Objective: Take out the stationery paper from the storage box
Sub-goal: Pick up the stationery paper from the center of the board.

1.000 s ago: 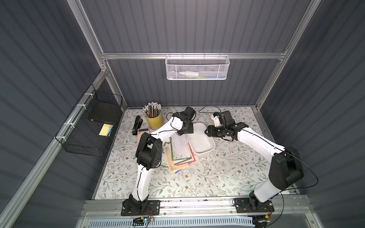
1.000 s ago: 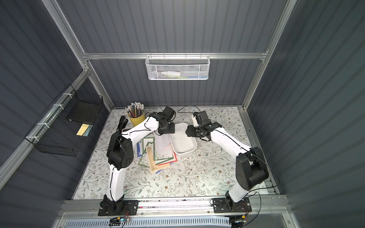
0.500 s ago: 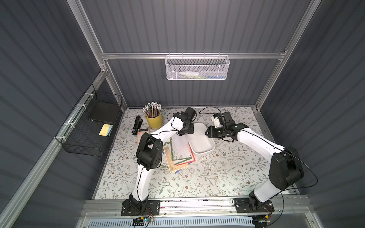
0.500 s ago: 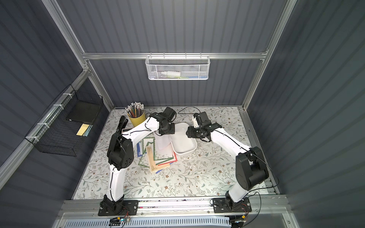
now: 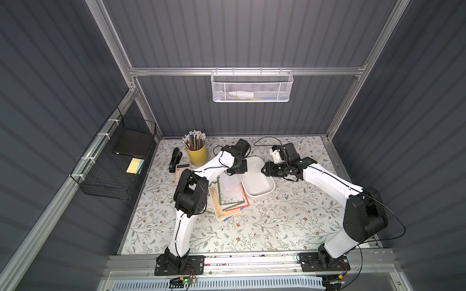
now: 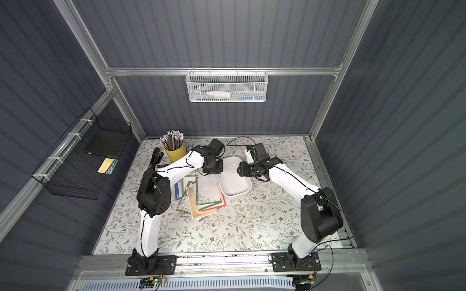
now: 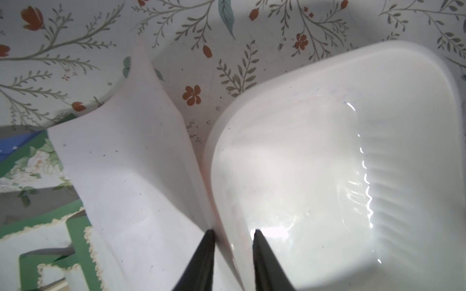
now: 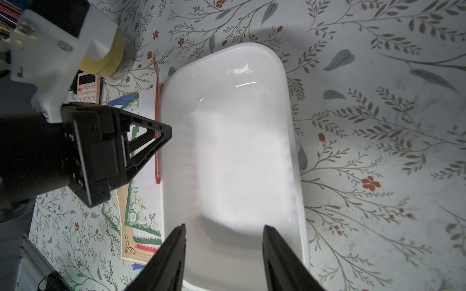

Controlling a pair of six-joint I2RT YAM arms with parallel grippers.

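The stationery paper lies in both top views as a fanned pile on the flowered table. It is just beside the storage box, on the left arm's side. I count at least five overlapped sheets there, with green, red, tan and blue borders; the exact number I cannot tell. One more, the lifted sheet, hangs under the left gripper, above the pile and outside the box. The right gripper hovers over the box, on the side away from the pile. Only these views show the two baskets: one white mesh basket on the back wall and one black wire basket on the side wall.

In the left wrist view the lifted sheet shows a plain white back, curved, and its edge passes between the left fingertips. The jaws stand narrowly apart around it; whether they pinch it I cannot tell. The box interior is bare white.

In the right wrist view the same sheet shows a red border and stands on edge along the box wall. The right jaws are spread wide above the box interior and grasp nothing. One calculator lies near one yellow cup; its keys are too small to read.
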